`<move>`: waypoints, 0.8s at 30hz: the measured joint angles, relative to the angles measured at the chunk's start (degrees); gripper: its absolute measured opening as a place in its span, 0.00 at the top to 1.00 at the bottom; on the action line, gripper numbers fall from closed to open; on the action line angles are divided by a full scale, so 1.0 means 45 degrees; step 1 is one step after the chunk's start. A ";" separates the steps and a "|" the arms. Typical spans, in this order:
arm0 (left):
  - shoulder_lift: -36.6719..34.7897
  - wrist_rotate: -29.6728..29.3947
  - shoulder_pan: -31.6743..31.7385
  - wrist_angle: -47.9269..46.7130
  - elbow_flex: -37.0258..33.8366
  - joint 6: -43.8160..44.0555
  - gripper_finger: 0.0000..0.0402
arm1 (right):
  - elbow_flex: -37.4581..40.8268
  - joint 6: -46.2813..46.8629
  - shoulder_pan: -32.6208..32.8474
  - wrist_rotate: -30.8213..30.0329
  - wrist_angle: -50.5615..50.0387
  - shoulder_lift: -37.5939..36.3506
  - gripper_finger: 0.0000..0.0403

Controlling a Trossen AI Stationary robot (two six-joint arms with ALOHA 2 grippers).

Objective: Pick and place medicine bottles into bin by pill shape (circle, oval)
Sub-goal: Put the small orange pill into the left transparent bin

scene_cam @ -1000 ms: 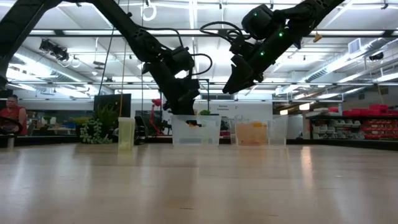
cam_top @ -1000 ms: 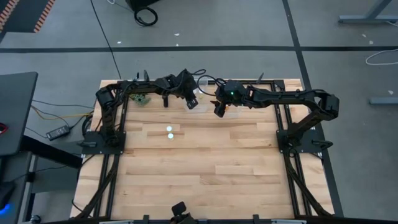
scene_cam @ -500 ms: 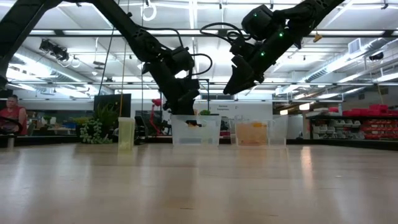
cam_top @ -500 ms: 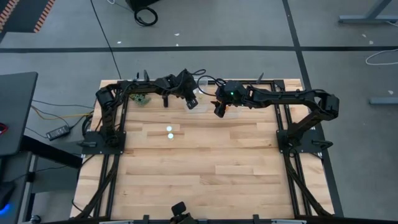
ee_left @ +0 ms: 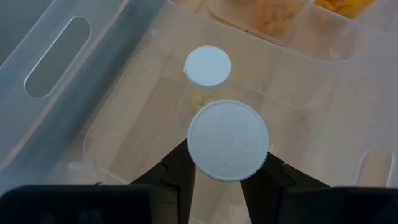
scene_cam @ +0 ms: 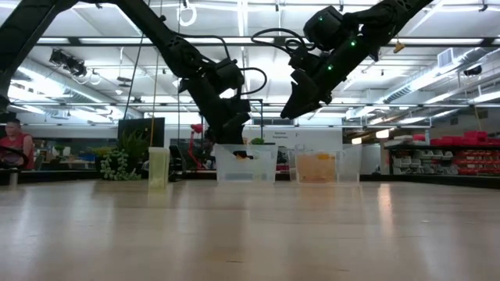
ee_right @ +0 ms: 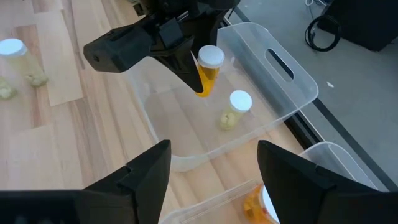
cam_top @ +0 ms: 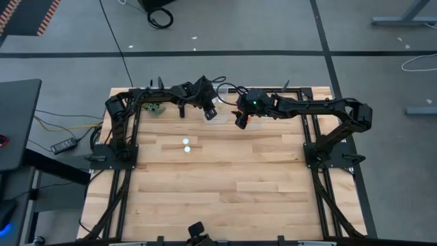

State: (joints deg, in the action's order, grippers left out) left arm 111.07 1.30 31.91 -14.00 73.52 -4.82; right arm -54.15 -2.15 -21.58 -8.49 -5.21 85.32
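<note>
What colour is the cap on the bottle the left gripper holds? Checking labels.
White, clearest in the left wrist view: cap, left gripper.

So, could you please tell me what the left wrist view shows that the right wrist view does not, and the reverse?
Only the left wrist view looks straight down on the held bottle's ribbed white cap, pinched by the left claw.

Only the right wrist view shows that bottle's amber body side-on, the open right claw, and another bottle standing on the table.

Both show the clear bin with a second white-capped bottle standing inside.
</note>
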 joint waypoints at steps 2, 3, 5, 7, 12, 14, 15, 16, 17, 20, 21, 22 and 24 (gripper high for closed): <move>0.0000 0.0000 -0.0002 0.0000 0.0000 0.0001 0.71 | 0.0000 0.0000 0.0000 0.0000 0.0000 0.0000 0.39; 0.0000 0.0000 -0.0001 0.0000 0.0000 0.0000 0.71 | 0.0000 0.0000 0.0000 0.0000 0.0000 0.0000 0.39; 0.0000 0.0000 0.0003 0.0000 0.0000 0.0005 0.71 | 0.0000 -0.0002 0.0000 0.0001 -0.0002 0.0000 0.39; 0.0000 0.0000 0.0001 -0.0009 0.0000 0.0014 0.71 | 0.0000 -0.0005 0.0002 0.0002 -0.0005 0.0000 0.39; 0.0000 0.0000 0.0003 -0.0015 0.0000 0.0024 0.72 | 0.0000 -0.0005 0.0004 0.0000 -0.0005 0.0000 0.39; 0.0000 0.0000 0.0003 -0.0015 0.0000 0.0024 0.72 | 0.0000 -0.0005 0.0000 0.0000 -0.0005 0.0000 0.39; 0.0000 0.0000 0.0003 -0.0015 0.0000 0.0024 0.71 | 0.0000 -0.0005 0.0000 0.0000 -0.0005 0.0000 0.39; 0.0000 0.0000 0.0003 -0.0015 0.0000 0.0019 0.71 | 0.0000 -0.0005 0.0000 0.0004 -0.0005 0.0000 0.39; 0.0000 0.0000 0.0003 -0.0015 0.0000 0.0019 0.71 | 0.0000 -0.0004 0.0000 0.0000 -0.0005 0.0000 0.39; 0.0000 0.0000 0.0003 -0.0015 0.0000 0.0020 0.71 | 0.0000 -0.0005 0.0000 0.0000 -0.0004 0.0000 0.39; 0.0000 0.0000 0.0003 -0.0015 0.0000 0.0019 0.71 | 0.0000 -0.0005 0.0000 0.0000 -0.0005 0.0000 0.39; 0.0000 0.0000 0.0003 -0.0015 0.0000 0.0019 0.71 | 0.0000 -0.0005 0.0000 0.0002 -0.0005 0.0003 0.39; 0.0000 0.0000 0.0003 -0.0019 0.0000 0.0019 0.71 | 0.0000 -0.0005 0.0001 0.0000 -0.0005 0.0001 0.39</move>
State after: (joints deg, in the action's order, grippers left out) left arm 111.07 1.30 31.92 -14.09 73.52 -4.73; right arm -54.15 -2.17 -21.58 -8.49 -5.23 85.32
